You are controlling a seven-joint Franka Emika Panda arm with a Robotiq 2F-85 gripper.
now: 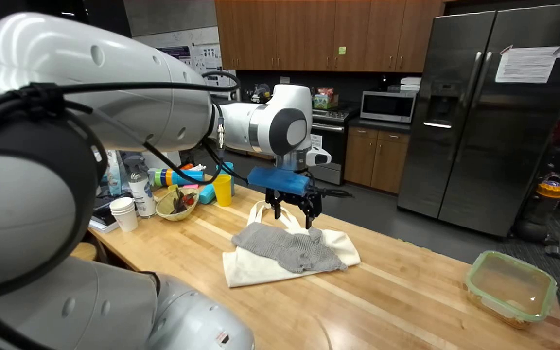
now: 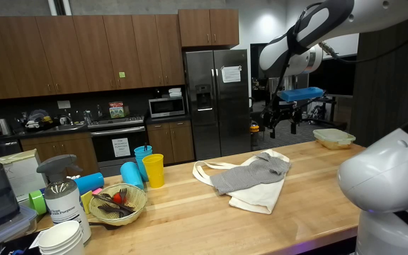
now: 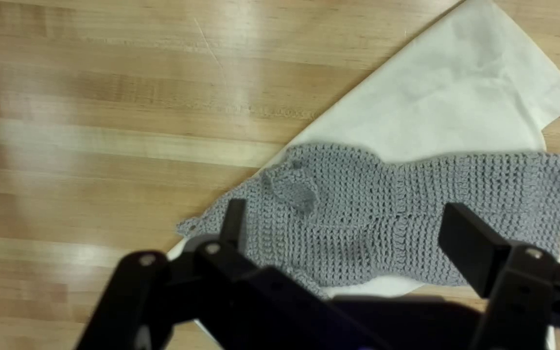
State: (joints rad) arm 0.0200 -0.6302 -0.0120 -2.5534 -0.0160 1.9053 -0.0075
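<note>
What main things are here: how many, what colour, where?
Knitted cloth: one, grey, on tote bag
Tote bag: one, cream, on table
Table: one, light brown, under tote bag
Container: one, clear and green, on table
Yellow cup: one, yellow, on table
Blue cups: several, blue, beside yellow cup
Basket: one, tan, on table
Utensils: several, dark, in basket
Spray bottle: one, grey-topped, near basket
Paper cups: several, white, near spray bottle
Fridge: one, dark grey, in background
Microwave: one, silver, beside fridge
Oven: one, black, in background
Cabinets: several, brown, above oven
Robot arm: one, white, above table
Gripper: one, black, open above knitted cloth
</note>
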